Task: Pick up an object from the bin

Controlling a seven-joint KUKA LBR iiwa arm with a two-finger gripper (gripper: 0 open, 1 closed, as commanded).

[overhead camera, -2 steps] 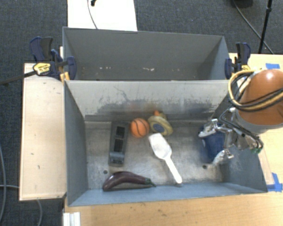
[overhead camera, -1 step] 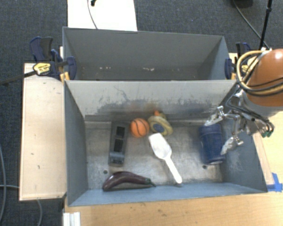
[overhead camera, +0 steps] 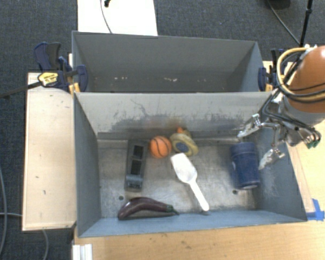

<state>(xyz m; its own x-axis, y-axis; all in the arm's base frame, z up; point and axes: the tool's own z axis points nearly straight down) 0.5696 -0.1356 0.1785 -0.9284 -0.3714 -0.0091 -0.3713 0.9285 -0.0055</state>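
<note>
My pincer (overhead camera: pixel 260 143) hangs open at the right end of the bin (overhead camera: pixel 88 161), fingers spread and nothing between them. The dark blue can (overhead camera: pixel 245 166) stands just under it and a little to the near left, so I take that as my thing. To do this well, I judge I should centre over the can's top, go straight down until a finger sits on each side, then close. The right wall (overhead camera: pixel 284 191) is near, leaving my outer finger little room. Everything else lies well to the left: a white scoop (overhead camera: pixel 187 179), an orange ball (overhead camera: pixel 160 146), a tape roll (overhead camera: pixel 183 143), a black block (overhead camera: pixel 135 166) and an eggplant (overhead camera: pixel 146 207) at the near edge. None stands in my way.
</note>
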